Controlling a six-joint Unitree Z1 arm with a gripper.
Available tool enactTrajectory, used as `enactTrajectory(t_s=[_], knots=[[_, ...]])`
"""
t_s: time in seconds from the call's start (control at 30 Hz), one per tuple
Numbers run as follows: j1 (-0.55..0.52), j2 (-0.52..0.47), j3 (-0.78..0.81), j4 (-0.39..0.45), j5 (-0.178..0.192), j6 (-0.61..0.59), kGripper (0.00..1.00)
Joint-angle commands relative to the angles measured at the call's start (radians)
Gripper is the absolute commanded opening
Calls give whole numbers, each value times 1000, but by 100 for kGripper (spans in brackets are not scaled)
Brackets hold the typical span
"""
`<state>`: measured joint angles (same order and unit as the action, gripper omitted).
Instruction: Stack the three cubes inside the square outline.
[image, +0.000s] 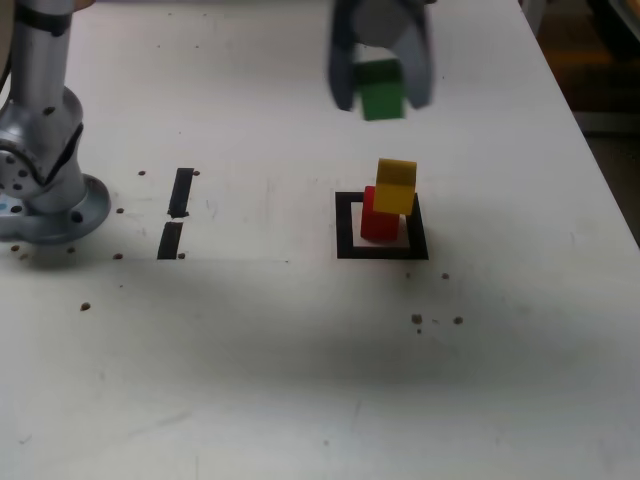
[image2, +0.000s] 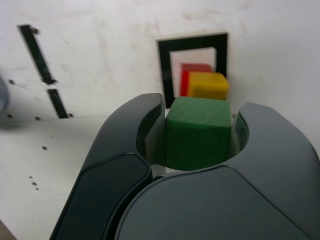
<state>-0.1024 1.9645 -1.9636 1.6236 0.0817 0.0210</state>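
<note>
Holding the green cube (image: 381, 92) clamped in its pincer (image: 381, 95) above the tabletop (image: 300, 380), at twelve o'clock of the square outline (image: 346, 226), the arm has only this last block left to place, since the yellow cube (image: 396, 187) already sits askew on the red cube (image: 377, 222) inside.

Your gripper (image: 381, 88) is motion-blurred in the exterior view and cut off at the top edge. The red cube (image: 378, 222) sits largely hidden behind the yellow cube (image: 396, 187). The arm's base (image: 40, 150) runs off frame (left and top edges).
</note>
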Motion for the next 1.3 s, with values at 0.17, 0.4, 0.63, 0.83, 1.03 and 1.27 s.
enactTrajectory(t_s=[0.17,0.4,0.63,0.83,1.03,1.27], knots=[[-27,21,-40,15,-9,-2,22],[-21,41,17,15,-16,8,22],[-23,90,41,13,-35,14,23],[-36,108,41,12,-1,6,23],[-36,127,44,11,11,8,23],[-36,160,26,8,6,11,25]])
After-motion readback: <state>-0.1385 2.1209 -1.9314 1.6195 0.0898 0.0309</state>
